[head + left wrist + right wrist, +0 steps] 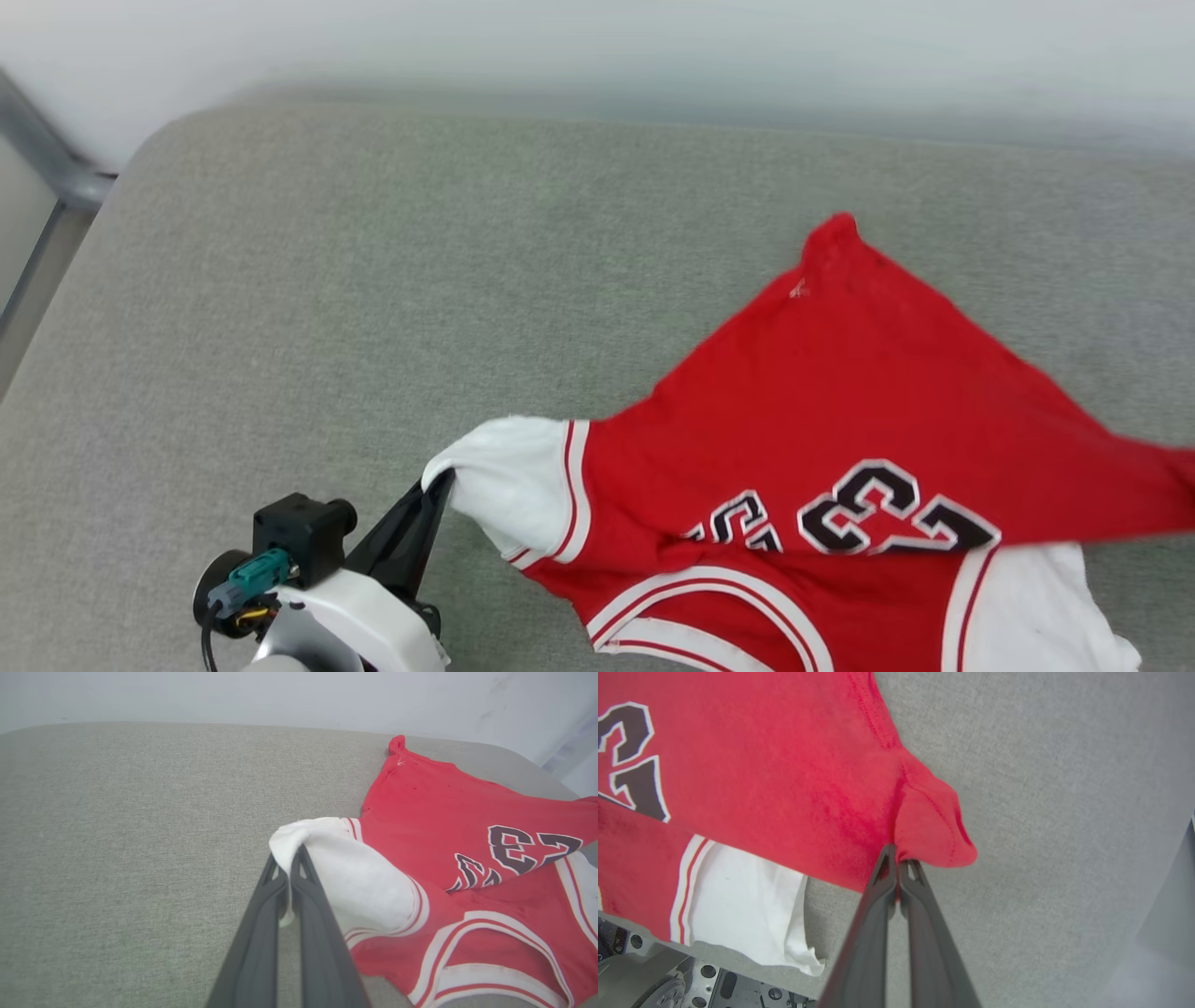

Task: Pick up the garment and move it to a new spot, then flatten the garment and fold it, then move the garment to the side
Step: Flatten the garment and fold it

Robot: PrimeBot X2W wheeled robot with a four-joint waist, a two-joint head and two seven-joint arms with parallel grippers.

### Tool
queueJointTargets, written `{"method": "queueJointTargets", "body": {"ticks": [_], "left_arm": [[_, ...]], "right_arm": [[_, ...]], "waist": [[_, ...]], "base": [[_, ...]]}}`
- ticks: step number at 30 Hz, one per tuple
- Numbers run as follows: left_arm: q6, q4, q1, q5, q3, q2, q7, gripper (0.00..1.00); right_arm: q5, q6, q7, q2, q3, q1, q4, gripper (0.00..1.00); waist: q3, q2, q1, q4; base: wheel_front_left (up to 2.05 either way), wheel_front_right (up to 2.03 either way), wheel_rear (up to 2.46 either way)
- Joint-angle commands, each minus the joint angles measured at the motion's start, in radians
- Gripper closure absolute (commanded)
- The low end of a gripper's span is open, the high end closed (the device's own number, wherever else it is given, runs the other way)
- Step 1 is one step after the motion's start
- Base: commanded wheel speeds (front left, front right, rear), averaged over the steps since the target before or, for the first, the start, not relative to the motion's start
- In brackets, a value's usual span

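A red jersey-style garment (840, 401) lies rumpled across the right half of a grey fabric-covered surface (373, 280), stretched between the robot's two arms. At the near left, the left gripper (434, 490) has its two dark fingers pressed together on the bunched end of a white sleeve (509, 481), drawing it out to the left of the red body. In the left wrist view a little white cloth shows pinched between the fingers (261, 933). On the right, the right gripper (899, 858) is pinching a folded corner of red cloth at the garment's right edge, its fingers closed tight with the hem puckered just above the tips. The red panel between the two grips is folded over the chest, so the black, white-outlined number (887, 509) reads upside down from the head camera. One red corner (836, 233) points toward the far side, near a pale wall (597, 47). A second white sleeve (1046, 597) lies flat at the near right, under the red fold. Part of the robot's grey base (668, 984), drilled with holes, shows below it in the right wrist view.
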State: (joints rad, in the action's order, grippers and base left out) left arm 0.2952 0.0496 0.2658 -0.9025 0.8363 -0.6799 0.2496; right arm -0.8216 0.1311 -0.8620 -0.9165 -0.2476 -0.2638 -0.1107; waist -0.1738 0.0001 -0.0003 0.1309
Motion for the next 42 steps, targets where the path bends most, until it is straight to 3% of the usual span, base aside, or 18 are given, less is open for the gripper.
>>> {"method": "queueJointTargets", "body": {"ticks": [1,10,18,19,20,31,36,42], "left_arm": [[0.006,0.003,-0.012,-0.004,-0.001,-0.004,0.001,1.0],[0.014,0.012,-0.041,-0.019,-0.007,-0.016,0.002,1.0],[0.013,0.007,-0.045,-0.023,-0.011,-0.016,0.004,1.0],[0.014,0.005,-0.046,-0.023,-0.012,-0.014,0.005,1.0],[0.014,0.006,-0.046,-0.023,-0.012,-0.014,0.005,1.0],[0.016,0.023,-0.009,-0.001,-0.01,-0.004,0.002,1.0],[0.007,0.03,0.027,0.017,-0.004,0.01,-0.002,1.0],[-0.011,0.023,0.081,0.042,0.008,0.042,-0.003,1.0]], "right_arm": [[-0.004,-0.001,0.004,-0.003,0.01,0.029,0.009,1.0],[0.019,-0.001,0.013,0.104,0.134,0.391,0.031,1.0],[0.054,-0.001,0.045,0.245,0.137,0.456,-0.01,1.0],[0.06,-0.001,0.072,0.245,0.172,0.404,0.01,0.54],[0.065,-0.001,0.075,0.238,0.186,0.394,0.016,0.0],[0.066,-0.001,0.072,0.183,0.362,0.194,0.199,0.0],[0.105,-0.001,-0.008,0.187,0.32,0.042,0.259,0.0],[0.172,-0.001,-0.16,0.175,0.19,-0.157,0.201,0.0]], "waist": [[0.02,-0.0001,0.0003,-0.02],[0.04,-0.0001,0.0003,-0.042],[0.039,-0.0001,0.0003,-0.052],[0.043,-0.0001,0.0003,-0.056],[0.045,-0.0001,0.0003,-0.057],[0.013,-0.0001,0.0003,-0.026],[-0.034,-0.0001,0.0003,0.008],[-0.099,-0.0001,0.0003,0.053]], "base": [[0.0,0.0,0.0],[0.0,0.0,0.0],[0.0,0.0,0.0],[0.0,0.0,0.0],[0.0,0.0,0.0],[0.0,0.0,0.0],[0.0,0.0,0.0],[0.0,0.0,0.0]]}}
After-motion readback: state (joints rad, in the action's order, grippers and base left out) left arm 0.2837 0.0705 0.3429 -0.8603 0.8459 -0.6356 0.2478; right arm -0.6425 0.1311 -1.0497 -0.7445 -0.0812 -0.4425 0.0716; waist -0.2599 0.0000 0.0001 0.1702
